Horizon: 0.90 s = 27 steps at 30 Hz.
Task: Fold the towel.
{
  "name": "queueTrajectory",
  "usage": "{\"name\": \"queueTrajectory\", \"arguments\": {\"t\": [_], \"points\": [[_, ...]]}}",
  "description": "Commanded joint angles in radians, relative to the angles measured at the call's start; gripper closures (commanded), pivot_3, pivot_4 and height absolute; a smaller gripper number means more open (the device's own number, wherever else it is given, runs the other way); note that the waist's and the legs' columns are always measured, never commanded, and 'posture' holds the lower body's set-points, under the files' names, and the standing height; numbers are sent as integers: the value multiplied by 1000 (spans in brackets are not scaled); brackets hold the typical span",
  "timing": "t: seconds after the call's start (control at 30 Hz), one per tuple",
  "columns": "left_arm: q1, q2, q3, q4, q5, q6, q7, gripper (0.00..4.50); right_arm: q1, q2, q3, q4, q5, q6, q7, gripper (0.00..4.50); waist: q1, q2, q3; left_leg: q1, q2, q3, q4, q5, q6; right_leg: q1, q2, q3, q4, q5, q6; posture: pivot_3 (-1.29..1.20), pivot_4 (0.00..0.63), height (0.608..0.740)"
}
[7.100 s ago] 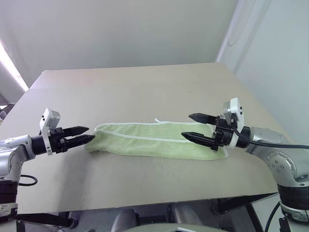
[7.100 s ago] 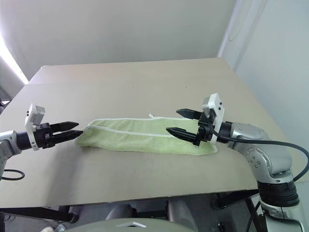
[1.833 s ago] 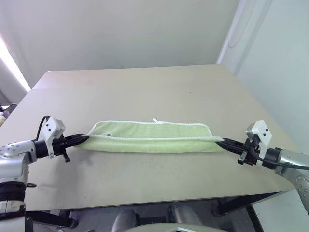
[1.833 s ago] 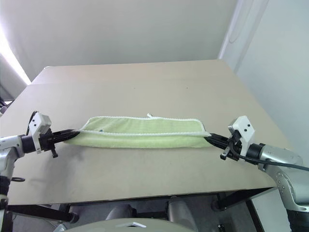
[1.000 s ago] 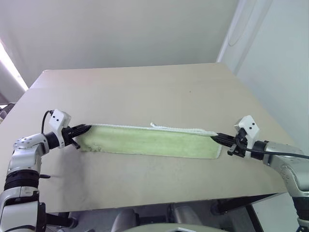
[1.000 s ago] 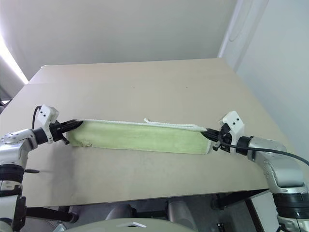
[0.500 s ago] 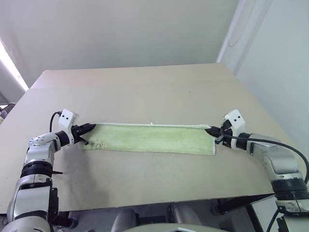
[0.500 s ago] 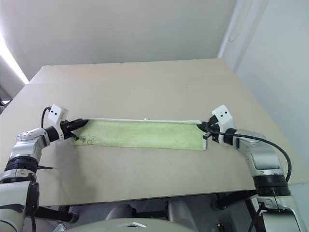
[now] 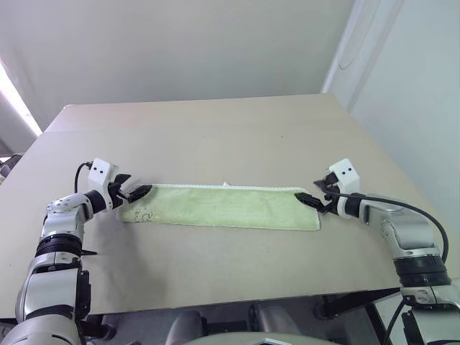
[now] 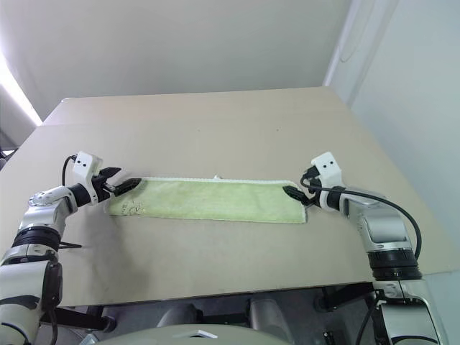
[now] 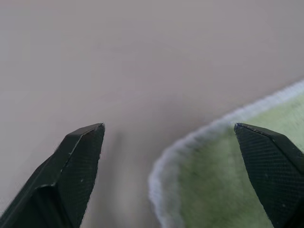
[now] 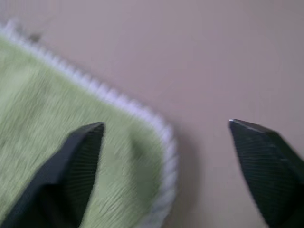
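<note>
The towel [image 9: 223, 207] lies flat on the table as a long narrow lime-green strip with a whitish stitched edge, and its small white loop tag [image 9: 225, 184] pokes out at the far edge. My left gripper [image 9: 136, 188] is open at the towel's left end, its fingers low over the far left corner. My right gripper [image 9: 310, 192] is open at the right end, over the far right corner. In the left wrist view the rounded towel corner [image 11: 223, 180] lies between the spread fingers [image 11: 78, 161]. In the right wrist view the towel corner [image 12: 71, 128] lies under one finger [image 12: 78, 161].
The beige table [image 9: 215, 136] stretches well beyond the towel towards the white wall. Its right edge [image 9: 402, 194] runs close behind my right arm, and its front edge [image 9: 215, 305] is a short way in front of the towel.
Both grippers, shut on the towel's end corners before, have opened and let go. Before that they carried the far edge away from me and down, so the strip lies flat.
</note>
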<state>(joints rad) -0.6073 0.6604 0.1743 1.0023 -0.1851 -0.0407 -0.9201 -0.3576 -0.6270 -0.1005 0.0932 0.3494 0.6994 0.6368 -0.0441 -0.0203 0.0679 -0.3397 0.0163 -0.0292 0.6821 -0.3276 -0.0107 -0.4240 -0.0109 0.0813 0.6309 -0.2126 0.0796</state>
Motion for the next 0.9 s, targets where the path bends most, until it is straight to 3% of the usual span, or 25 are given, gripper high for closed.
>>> {"name": "queueTrajectory", "arguments": {"t": [0.03,0.13,0.27,0.33,0.57,0.7,0.9], "points": [[-47,42,36,-38,-23,-7,-9,0,-49,-12,-178,-52,151,199,-28,23,0,0,0,0,0,0,0,0,0,0,0,0,0,0,0,0,0,712],[-39,47,42,-141,-71,67,-85,0,-6,-28,-282,-157,310,410,1,23,4,0,0,-1,0,-1,-1,0,0,0,0,-1,0,0,0,0,0,712],[5,46,28,-351,-143,239,-175,0,-53,11,-497,-111,534,826,-40,23,2,0,0,-1,0,-1,0,0,0,0,0,-1,0,0,0,0,0,712],[43,46,1,-457,-159,308,-211,0,-16,15,-532,-116,652,902,-66,23,-2,1,-1,0,0,0,0,0,0,0,0,0,0,0,0,0,0,712],[130,21,-67,-680,-200,431,-273,0,155,58,-552,-103,1004,915,-312,23,-4,1,-1,0,0,0,-1,0,0,0,1,1,0,-1,0,0,0,712],[175,16,-125,-708,-164,401,-298,0,233,117,-573,-99,1135,893,-471,23,-7,2,-1,0,0,1,-1,0,0,1,1,1,0,-1,0,0,0,712],[164,-10,-158,-678,-147,373,-289,0,352,126,-497,-101,1345,747,-691,23,-12,2,-1,0,0,0,-1,0,0,0,1,1,-1,-1,0,0,0,712]]}}
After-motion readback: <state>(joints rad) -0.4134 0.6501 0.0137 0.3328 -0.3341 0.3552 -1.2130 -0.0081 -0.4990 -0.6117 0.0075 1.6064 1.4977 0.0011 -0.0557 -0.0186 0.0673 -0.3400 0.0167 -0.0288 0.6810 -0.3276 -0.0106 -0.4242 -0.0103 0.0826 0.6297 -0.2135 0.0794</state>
